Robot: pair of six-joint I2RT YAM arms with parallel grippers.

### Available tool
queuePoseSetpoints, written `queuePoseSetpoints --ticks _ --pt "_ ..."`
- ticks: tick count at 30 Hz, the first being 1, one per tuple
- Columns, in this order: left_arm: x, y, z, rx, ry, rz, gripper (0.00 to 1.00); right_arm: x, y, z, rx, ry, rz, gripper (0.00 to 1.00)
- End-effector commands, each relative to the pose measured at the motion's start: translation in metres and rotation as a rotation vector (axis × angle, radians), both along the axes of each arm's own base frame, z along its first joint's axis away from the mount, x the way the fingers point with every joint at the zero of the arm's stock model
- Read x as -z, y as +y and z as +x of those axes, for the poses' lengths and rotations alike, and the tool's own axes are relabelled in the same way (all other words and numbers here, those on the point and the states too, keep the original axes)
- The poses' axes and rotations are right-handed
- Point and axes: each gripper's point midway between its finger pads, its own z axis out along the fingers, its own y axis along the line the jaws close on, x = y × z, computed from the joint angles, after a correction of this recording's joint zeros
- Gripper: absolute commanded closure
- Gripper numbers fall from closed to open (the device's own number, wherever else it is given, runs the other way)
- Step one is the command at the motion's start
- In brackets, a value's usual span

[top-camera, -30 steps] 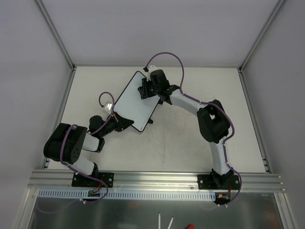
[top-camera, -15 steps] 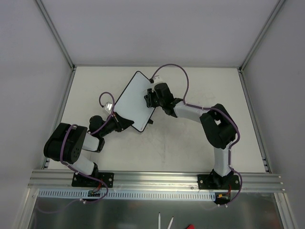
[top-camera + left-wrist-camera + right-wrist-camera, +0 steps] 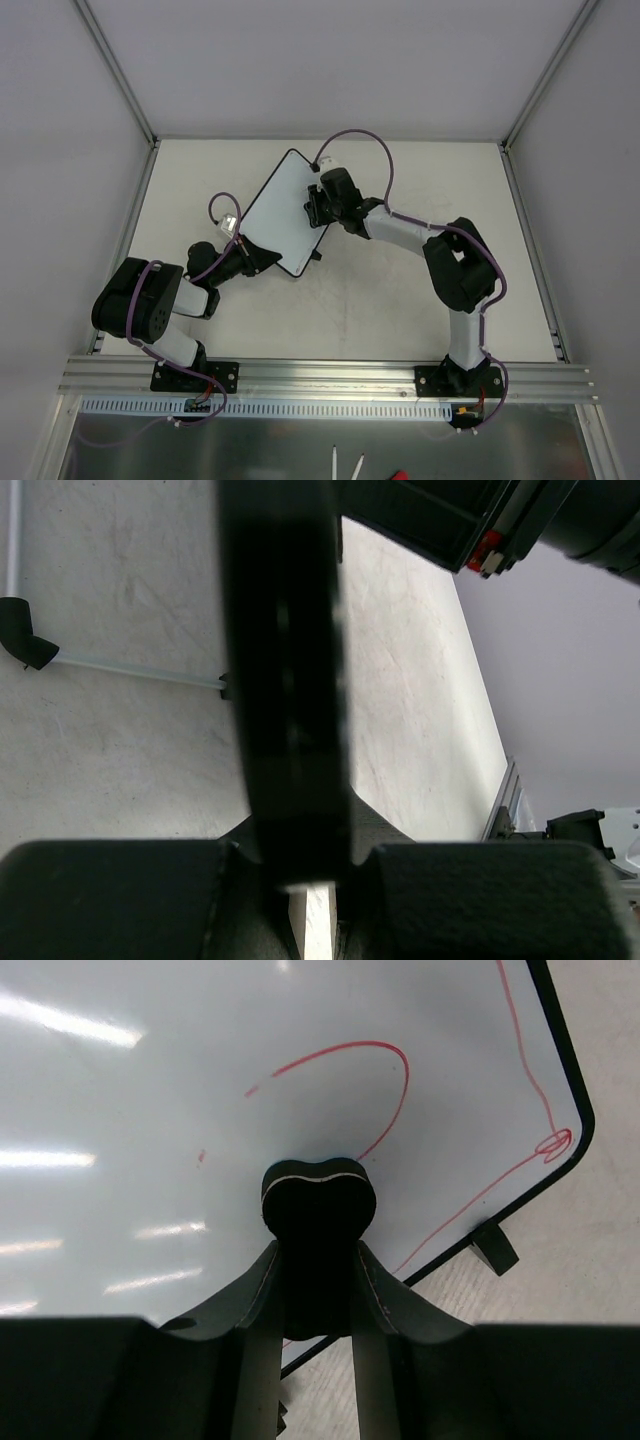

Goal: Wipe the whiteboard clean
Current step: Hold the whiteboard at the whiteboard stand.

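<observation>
Two grips: left fingers (image 3: 110, 900) clamp the whiteboard (image 3: 285, 205) by its near rim, right fingers (image 3: 250, 1300) clamp a black eraser (image 3: 318, 1195) against its red-scribbled face.

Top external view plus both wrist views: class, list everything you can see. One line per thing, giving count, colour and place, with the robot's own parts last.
whiteboard: one, white with a black rim, at the back left of the table
red marks: several pen lines, red, on the whiteboard's face
eraser: one, black, against the whiteboard
table: one, off-white, under everything
rail: one, silver, along the table's near edge
cables: two, purple, one looping along each arm
left arm: one, black and white, near left; jaws shut on the whiteboard's near corner
right arm: one, black and white, near right; jaws shut on the eraser
</observation>
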Motion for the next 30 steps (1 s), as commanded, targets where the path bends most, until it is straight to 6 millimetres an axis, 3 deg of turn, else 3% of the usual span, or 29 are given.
queuePoseSetpoints --ticks 1,7,12,21,30 --pt "-0.072 -0.018 0.000 0.120 -0.364 -0.059 1.00 -0.037 0.009 0.005 -0.049 -0.013 -0.003 1.00" --pt "-0.072 -0.018 0.000 0.123 -0.361 -0.060 1.00 -0.068 0.022 0.027 -0.084 -0.043 0.051 1.00" --pt "-0.072 -0.018 0.000 0.123 -0.361 -0.060 1.00 -0.073 0.025 0.040 -0.081 -0.050 0.052 1.00" --pt "-0.072 -0.019 -0.001 0.128 -0.363 -0.060 1.00 -0.062 0.031 0.058 -0.084 -0.054 0.047 1.00" --pt "-0.073 -0.020 -0.001 0.132 -0.364 -0.060 1.00 -0.035 0.029 0.050 -0.094 0.004 0.028 1.00"
